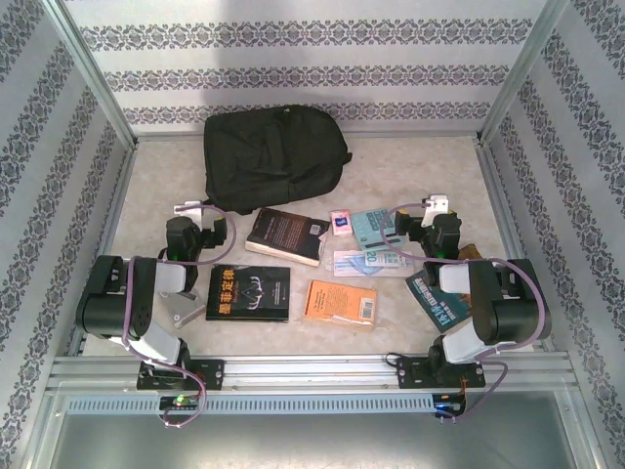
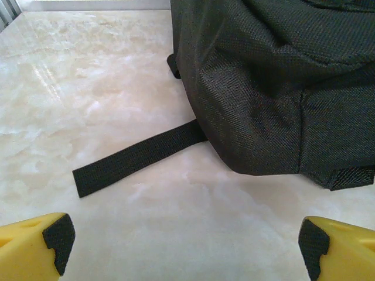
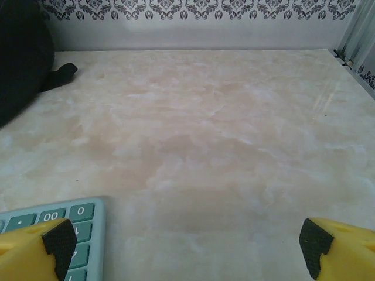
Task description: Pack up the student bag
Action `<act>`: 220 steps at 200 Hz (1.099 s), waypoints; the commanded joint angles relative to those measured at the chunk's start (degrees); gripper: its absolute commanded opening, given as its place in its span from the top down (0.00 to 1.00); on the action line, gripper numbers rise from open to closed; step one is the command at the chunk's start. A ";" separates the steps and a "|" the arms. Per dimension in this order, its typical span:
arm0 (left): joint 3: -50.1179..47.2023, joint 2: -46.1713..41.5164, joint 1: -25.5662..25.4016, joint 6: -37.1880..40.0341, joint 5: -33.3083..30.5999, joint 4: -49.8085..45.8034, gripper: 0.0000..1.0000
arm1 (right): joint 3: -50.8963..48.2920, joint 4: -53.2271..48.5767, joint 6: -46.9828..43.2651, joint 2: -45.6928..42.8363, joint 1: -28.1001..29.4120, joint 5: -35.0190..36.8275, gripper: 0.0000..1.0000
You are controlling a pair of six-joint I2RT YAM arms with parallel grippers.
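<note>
Marble-look cream tabletop (image 1: 420,166), glossy, boxed in on three sides by white wallpaper (image 1: 312,59) with grey damask bands; aluminium rail (image 1: 312,371) along the near edge.

Top view: student bag (image 1: 273,156) lies flat at the far side, left of centre, close to the back wall. Books, a teal calculator (image 1: 374,227) and small items are scattered mid-table between the arms. Left claw (image 1: 190,208) sits near the bag's near-left corner. Right claw (image 1: 430,205) is just beside the calculator.

Left wrist view: black woven fabric of the bag (image 2: 275,82) bulks upper right. One flat strap (image 2: 135,158) trails from it across the bare stone-pattern surface (image 2: 88,76). Left claw (image 2: 187,246) spread wide, nothing between its yellow fingers (image 2: 35,240).

Right wrist view: open tabletop (image 3: 222,129) runs to the patterned wall (image 3: 193,9). Bag's edge (image 3: 20,58) at far left. Calculator corner (image 3: 70,228) behind the left fingertip. Right claw (image 3: 187,246) spread wide, empty.
</note>
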 commanded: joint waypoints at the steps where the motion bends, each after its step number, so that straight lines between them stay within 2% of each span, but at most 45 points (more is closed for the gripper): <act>1: -0.15 -0.57 -0.36 0.81 -0.74 1.42 0.01 | 0.28 0.12 -0.34 -0.64 -0.14 -1.02 0.02; 196: -0.32 -0.52 -0.89 0.99 -1.70 1.66 0.01 | 0.19 0.12 -0.55 -0.74 0.30 -0.45 0.02; 220: -1.80 -1.85 -2.04 1.26 -5.37 3.79 0.01 | -0.24 0.73 -0.39 -1.10 0.08 -1.17 0.02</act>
